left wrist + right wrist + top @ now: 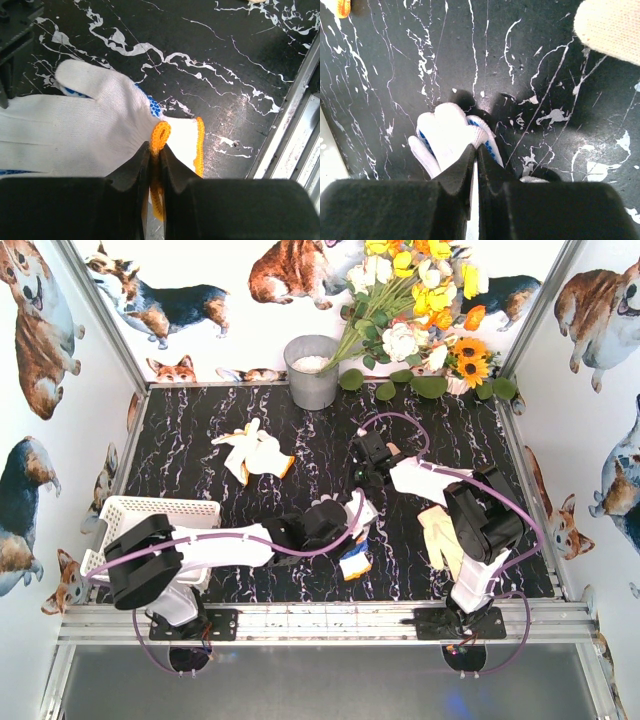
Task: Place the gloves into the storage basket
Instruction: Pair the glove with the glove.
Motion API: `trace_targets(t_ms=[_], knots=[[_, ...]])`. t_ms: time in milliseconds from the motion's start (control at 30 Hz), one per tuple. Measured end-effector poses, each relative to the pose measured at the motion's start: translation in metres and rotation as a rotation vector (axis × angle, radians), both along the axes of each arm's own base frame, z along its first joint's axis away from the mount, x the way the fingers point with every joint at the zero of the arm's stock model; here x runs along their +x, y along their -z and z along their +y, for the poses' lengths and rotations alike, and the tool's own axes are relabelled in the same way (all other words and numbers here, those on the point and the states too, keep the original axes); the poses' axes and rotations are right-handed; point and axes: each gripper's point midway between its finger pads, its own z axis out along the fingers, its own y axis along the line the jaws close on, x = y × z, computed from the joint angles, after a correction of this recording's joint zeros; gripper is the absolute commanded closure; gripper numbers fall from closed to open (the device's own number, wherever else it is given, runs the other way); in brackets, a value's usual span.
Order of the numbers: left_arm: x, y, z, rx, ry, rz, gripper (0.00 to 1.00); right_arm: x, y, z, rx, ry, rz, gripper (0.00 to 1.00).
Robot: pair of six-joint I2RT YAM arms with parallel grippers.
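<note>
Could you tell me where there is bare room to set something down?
Bare: between basket, bucket and loose gloves at far left; the far right corner below the flowers. Crowded: the centre, around left gripper and right gripper.

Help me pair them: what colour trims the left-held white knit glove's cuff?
Orange trim on the glove; left wrist view.

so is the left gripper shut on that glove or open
Shut. In the left wrist view the left gripper has its jaws pinched together on the orange cuff of the white glove.
</note>
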Motion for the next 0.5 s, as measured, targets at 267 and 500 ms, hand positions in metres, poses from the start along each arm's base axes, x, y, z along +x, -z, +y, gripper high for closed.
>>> trace_targets(t_ms=[267,500], knots=[[-0.001,0.015,-0.004,0.028,0.003,0.025,0.55,0.001,-0.002,0.002,0.011,-0.002,-0.004,0.73],[-0.002,-0.016,-0.003,-0.050,-0.023,0.016,0.21,-0.002,-0.020,0.000,0.023,-0.007,-0.031,0.55]])
